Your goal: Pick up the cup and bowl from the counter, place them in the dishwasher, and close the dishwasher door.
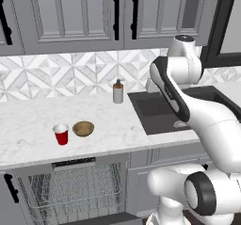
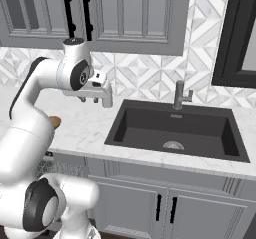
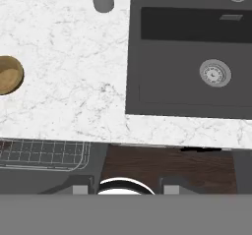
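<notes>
Cup (image 1: pixel 61 134) and bowl (image 1: pixel 83 128): set side by side on the tabletop (image 1: pixel 28 125), left of the sink (image 1: pixel 160 113), above the open dishwasher (image 1: pixel 75 191). Gripper (image 2: pixel 95 99): held high near the sink, nothing pinched (finger spread cannot be told). The cup is best approached from above, the bowl left undisturbed.

We see the white marble counter (image 1: pixel 28 116) carrying the red cup (image 1: pixel 61 134), the wooden bowl (image 1: pixel 83 128) just at its three o'clock, and a soap bottle (image 1: pixel 118 92) toward one o'clock.

Cup (image 1: pixel 61 134) left of bowl (image 1: pixel 83 128)
</notes>
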You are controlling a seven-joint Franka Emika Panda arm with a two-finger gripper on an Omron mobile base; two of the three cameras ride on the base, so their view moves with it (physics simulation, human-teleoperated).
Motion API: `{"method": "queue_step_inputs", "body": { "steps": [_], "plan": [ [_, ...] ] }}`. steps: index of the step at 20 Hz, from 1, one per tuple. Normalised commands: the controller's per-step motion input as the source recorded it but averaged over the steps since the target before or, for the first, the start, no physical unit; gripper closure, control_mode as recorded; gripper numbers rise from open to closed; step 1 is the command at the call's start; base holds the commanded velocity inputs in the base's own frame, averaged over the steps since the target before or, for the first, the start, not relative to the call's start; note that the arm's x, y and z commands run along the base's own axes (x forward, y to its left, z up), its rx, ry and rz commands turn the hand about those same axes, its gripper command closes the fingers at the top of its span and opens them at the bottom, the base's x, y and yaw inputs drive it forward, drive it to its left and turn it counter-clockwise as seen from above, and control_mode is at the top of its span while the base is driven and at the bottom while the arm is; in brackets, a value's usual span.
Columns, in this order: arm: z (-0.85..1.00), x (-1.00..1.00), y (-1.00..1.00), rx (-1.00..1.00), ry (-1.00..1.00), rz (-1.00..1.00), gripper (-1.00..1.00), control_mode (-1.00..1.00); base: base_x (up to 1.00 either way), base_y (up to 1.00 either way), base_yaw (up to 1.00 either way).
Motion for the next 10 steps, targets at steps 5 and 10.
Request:
{"method": "queue_step_inputs", "body": {
  "steps": [5,10],
  "plan": [
    [-0.08,-0.26,0.14,0.01,0.0,0.01,-1.0,-1.0,0.0,0.0,0.0],
    [-0.33,-0.45,0.39,0.06,0.0,0.01,-1.0,-1.0,0.0,0.0,0.0]
  ]
}}
